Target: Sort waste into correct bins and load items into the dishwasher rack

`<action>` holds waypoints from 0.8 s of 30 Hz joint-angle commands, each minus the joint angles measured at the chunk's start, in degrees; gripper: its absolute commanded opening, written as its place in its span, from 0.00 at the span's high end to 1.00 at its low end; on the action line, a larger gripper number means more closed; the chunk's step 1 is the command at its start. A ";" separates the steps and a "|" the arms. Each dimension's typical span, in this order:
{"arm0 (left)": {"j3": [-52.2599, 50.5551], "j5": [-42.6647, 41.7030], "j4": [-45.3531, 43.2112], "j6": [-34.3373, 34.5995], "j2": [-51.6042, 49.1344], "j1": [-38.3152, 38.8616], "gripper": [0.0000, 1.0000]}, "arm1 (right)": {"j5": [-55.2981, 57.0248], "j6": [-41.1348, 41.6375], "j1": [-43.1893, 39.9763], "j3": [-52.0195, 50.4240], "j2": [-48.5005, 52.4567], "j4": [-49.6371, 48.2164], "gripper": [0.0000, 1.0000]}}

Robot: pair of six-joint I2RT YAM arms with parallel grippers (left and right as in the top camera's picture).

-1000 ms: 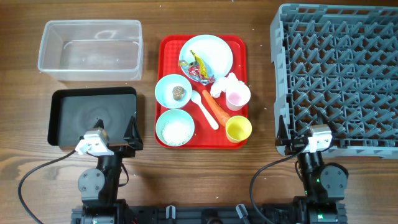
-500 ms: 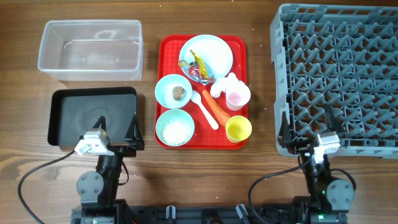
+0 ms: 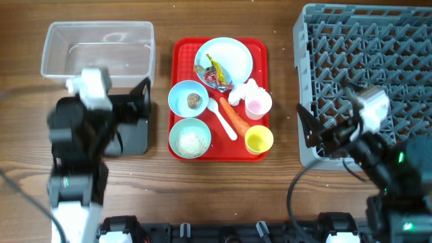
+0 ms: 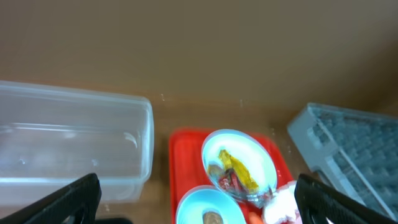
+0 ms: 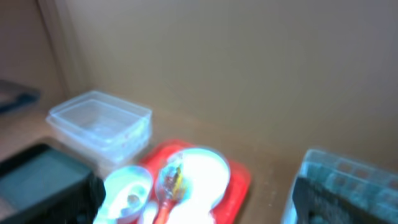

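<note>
Two arms rise at the near edge of the wooden table (image 3: pixel 270 196), whose brown surface shows long grain lines. The left gripper (image 4: pixel 198 198) hangs above the black tray (image 3: pixel 135 138), its fingers spread wide with nothing between them. Seen from above, the arm hides most of this tray. The right gripper (image 3: pixel 329 128) hangs over the near left corner of the grey dishwasher rack (image 3: pixel 378 47), its fingers also wide apart and empty.

Between the arms lies the red tray (image 3: pixel 177 50). On its near part stand a pale blue bowl (image 3: pixel 174 131) holding white rice (image 3: pixel 191 142) and, to the right, the yellow cup (image 3: pixel 258 139). Behind them is the second blue bowl (image 3: pixel 177 94) with the small brown lump (image 3: pixel 194 100) inside. Next come the white spoon (image 3: pixel 223 119), the orange carrot (image 3: pixel 236 117) just beside it, and the pink cup (image 3: pixel 258 105). The crumpled tissue (image 3: pixel 241 92) touches the pink cup. On the far part of the red tray sits the round blue plate (image 3: pixel 236 57), with the red-and-yellow wrapper (image 3: pixel 214 73) on it.

The clear tub (image 3: pixel 54 47) stands at the far left, behind the black tray. The rack fills the right side up to the far edge. Beyond the table the wrist views show a plain brown wall (image 4: pixel 199 43), and the right wrist view is blurred.
</note>
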State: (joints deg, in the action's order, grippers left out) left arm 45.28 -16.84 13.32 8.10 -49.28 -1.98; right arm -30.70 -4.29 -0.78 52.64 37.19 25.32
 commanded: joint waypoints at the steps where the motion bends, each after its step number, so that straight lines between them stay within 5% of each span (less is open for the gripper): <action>1: 8.94 -4.39 4.42 -1.90 -11.85 0.28 0.00 | -2.38 -0.04 0.28 10.71 9.20 9.07 0.00; 8: 9.81 -9.81 7.80 -1.44 -25.83 0.28 0.00 | -2.40 14.53 0.28 12.55 21.99 11.06 0.00; 15: 11.26 -12.72 3.80 -1.27 -26.25 1.62 0.00 | 4.13 14.56 0.28 12.55 22.60 9.40 0.00; 20: 33.70 1.70 8.15 -3.56 -37.75 12.35 0.00 | 11.89 11.28 0.28 12.55 22.60 8.52 0.00; 24: 59.54 5.77 19.50 -11.41 -62.93 18.73 0.00 | 11.87 11.37 0.28 12.55 22.60 12.55 0.00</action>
State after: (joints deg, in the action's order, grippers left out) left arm 95.61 -14.87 30.09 2.20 -99.57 14.31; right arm -20.23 7.70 -0.78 64.18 59.79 36.97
